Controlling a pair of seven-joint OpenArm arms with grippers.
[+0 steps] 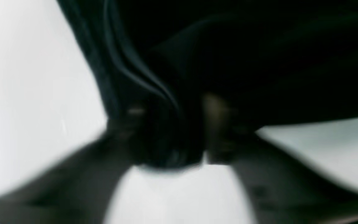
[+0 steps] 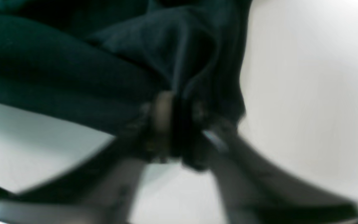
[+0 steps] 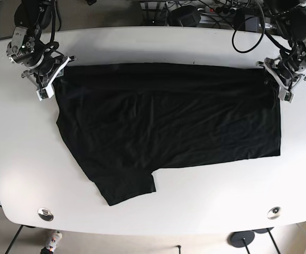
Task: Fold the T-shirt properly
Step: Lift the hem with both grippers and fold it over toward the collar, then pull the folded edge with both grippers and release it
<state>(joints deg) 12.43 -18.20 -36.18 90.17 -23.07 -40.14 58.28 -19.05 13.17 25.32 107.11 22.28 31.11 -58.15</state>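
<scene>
At far left, the right gripper [image 3: 55, 71] has its jaws opening around a corner of the black T-shirt [image 3: 168, 121], spread across the white surface [image 3: 195, 203]. At far right, the left gripper [image 3: 275, 79] is opening at the opposite corner.

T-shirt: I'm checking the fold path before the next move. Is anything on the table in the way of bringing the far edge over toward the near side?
Nothing visible. Both grippers, left and right, are opening at the T-shirt's far corners, and the table nearer the camera is bare.
</scene>
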